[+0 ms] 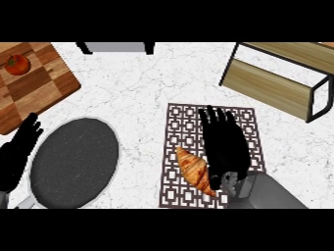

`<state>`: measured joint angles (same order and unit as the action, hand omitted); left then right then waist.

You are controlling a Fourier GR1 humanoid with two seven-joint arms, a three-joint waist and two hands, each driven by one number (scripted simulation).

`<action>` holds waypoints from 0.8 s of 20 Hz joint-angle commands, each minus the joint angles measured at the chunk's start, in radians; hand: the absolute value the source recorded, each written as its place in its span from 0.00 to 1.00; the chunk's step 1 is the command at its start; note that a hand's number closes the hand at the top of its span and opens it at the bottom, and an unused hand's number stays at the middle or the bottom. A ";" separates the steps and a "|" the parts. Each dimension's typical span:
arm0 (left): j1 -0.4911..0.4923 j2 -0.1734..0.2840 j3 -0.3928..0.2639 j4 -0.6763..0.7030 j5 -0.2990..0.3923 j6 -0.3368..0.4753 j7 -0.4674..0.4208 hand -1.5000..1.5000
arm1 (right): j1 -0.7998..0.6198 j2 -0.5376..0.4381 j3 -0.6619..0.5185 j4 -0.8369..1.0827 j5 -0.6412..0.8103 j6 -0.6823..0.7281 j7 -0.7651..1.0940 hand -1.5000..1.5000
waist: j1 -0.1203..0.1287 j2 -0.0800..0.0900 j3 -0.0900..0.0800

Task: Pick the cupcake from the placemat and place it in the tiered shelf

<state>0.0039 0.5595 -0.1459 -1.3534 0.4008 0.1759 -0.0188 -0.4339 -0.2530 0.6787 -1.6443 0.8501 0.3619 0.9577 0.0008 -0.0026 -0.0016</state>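
While the white marbled desk [140, 93] fills most of the head view, a tiered shelf [285, 78] of pale wood slats on a dark frame stands at its upper right. At the upper left lies a checkered wooden cutting board [32, 86] with a tomato [17, 64] on it. Below that sits a dark oval pan [74, 164] with a pale rim. Right of centre lies a patterned brown lattice placemat [180, 122]. Over its right half hangs the right hand [226, 147], palm down with fingers straight and slightly spread, clasping nothing. A golden croissant [195, 171] lies on the placemat just beside that hand, at its left edge. No cupcake shows; the hand may cover it. At the lower left edge, the left hand [14, 152] rests with fingers up and relaxed.
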 commanded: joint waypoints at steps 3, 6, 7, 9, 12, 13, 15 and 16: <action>0.078 0.001 0.038 -0.036 -0.002 -0.058 -0.022 0.50 | -0.014 0.073 -0.015 0.021 0.037 0.139 0.093 0.00 | 0.007 0.001 0.001; -0.002 -0.037 0.039 0.006 -0.056 -0.037 0.014 0.50 | 0.007 0.054 -0.051 0.070 0.084 0.109 0.004 0.00 | 0.001 0.002 0.002; 0.000 -0.069 0.029 0.029 -0.067 -0.025 -0.008 0.50 | -0.009 0.010 -0.101 0.115 0.063 0.097 -0.077 0.00 | 0.001 0.003 0.002; 0.019 -0.051 0.038 -0.086 -0.075 0.006 0.081 0.50 | 0.006 0.008 -0.119 0.091 0.081 0.130 -0.061 0.00 | 0.003 0.001 0.002; -0.011 -0.075 0.065 -0.035 -0.094 -0.033 0.069 0.50 | 0.013 0.020 -0.151 0.144 0.126 0.102 -0.119 0.00 | 0.001 0.002 0.002; -0.087 -0.070 0.084 0.054 -0.087 -0.049 0.071 0.50 | 0.028 0.005 -0.129 0.205 0.153 0.035 -0.161 0.00 | -0.002 0.004 0.002; 0.007 -0.075 0.099 -0.031 -0.101 -0.074 0.077 0.50 | 0.067 0.040 -0.135 0.192 0.191 0.033 -0.169 0.00 | 0.003 0.002 0.002; -0.020 -0.093 0.101 0.020 -0.129 -0.074 0.027 0.50 | 0.054 0.049 -0.139 0.239 0.213 -0.015 -0.202 0.00 | 0.002 0.003 0.002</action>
<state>-0.0086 0.4933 -0.0662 -1.3578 0.3126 0.1212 0.0306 -0.3981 -0.2285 0.5556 -1.4632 1.0034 0.4008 0.8080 0.0024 -0.0001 0.0000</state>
